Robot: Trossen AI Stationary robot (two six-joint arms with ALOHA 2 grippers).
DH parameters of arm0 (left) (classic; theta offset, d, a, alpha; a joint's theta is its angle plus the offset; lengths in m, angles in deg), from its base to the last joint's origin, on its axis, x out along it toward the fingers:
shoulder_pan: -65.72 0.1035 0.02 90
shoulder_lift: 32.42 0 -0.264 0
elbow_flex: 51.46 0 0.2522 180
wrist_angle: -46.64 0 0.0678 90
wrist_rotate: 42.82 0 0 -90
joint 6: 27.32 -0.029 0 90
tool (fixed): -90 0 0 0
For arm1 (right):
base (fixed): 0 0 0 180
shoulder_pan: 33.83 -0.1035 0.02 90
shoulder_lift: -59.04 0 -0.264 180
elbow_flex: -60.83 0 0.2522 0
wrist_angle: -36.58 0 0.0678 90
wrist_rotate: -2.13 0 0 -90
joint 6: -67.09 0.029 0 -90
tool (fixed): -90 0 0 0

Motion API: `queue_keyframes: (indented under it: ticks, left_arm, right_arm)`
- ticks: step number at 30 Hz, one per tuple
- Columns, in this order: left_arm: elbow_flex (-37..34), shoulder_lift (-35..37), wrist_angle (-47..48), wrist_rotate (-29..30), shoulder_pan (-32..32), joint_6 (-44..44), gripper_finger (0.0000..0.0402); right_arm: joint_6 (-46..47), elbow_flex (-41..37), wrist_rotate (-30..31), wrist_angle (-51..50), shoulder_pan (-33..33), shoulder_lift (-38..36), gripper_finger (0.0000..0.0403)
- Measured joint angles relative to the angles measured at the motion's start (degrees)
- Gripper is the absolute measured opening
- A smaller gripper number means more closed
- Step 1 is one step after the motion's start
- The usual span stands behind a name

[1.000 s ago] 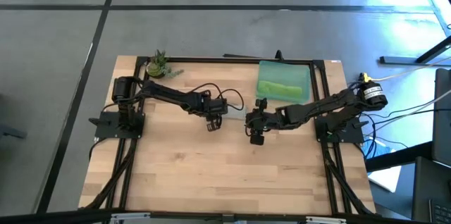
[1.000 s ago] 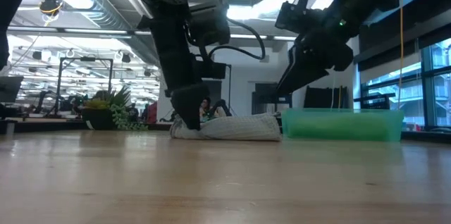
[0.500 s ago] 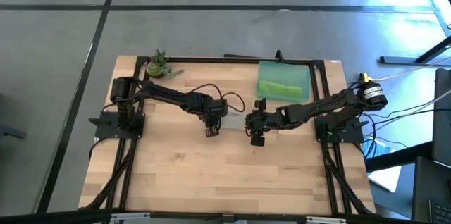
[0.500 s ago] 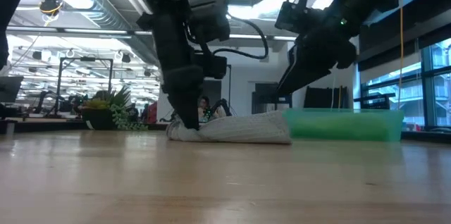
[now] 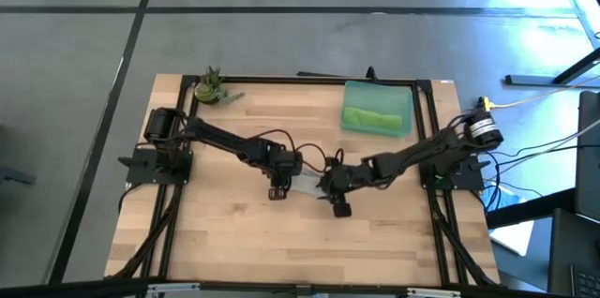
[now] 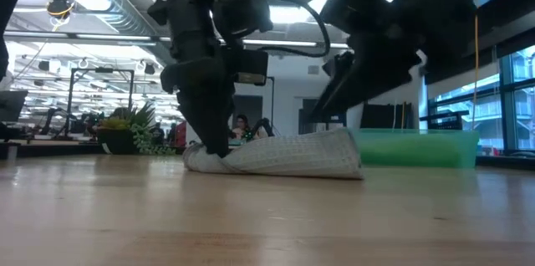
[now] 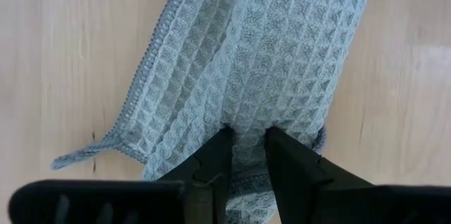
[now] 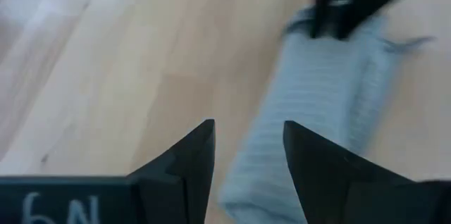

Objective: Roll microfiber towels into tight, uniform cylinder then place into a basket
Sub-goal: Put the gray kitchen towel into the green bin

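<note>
Grey waffle-weave cloth, one towel (image 7: 268, 55) rolled into a loose cylinder, lies on the wooden table (image 5: 234, 242) near its middle, between the two arms. One second towel, the lime green one (image 5: 373, 118), lies rolled inside the single teal basket (image 5: 405, 96) at the table's far right corner, well apart from the grey roll.

Two grippers are at work. The left gripper (image 7: 243, 143) has its fingers nearly closed, pinching one end of the grey towel, with the tips pressed into the fabric. The right gripper (image 8: 246, 153) hangs just beside the other end of the roll with its fingers partly open; nothing shows between them, and the grey cloth lies just past the tips.

One small potted plant (image 5: 208, 86) stands at the far left corner of the table.
</note>
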Motion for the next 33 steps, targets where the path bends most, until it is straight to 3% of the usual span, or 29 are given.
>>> queue_keyframes:
  ticks: [3,9,17,25,33]
  left_arm:
    - [-0.04,0.00,-0.16,0.74,-0.34,0.01,0.0086]
    - [-0.09,0.00,-0.41,2.63,-0.41,0.02,0.0086]
    - [-0.11,0.00,-0.34,0.05,-0.55,0.03,0.0086]
    - [-0.07,-0.04,-0.88,-1.71,-4.51,0.25,0.0086]
    - [-0.07,-0.09,-2.04,-1.68,-7.21,0.21,0.0086]
  right_arm:
    - [-0.95,0.00,1.13,3.46,-1.64,3.66,0.0170]
    - [0.20,-0.02,10.88,3.32,-2.17,7.70,0.0170]
    - [2.85,-0.02,11.01,2.79,-1.88,7.74,0.0170]
    - [6.23,0.22,7.72,3.04,-2.36,11.05,0.0170]
    - [4.79,-0.15,7.58,2.32,-3.77,6.87,0.0170]
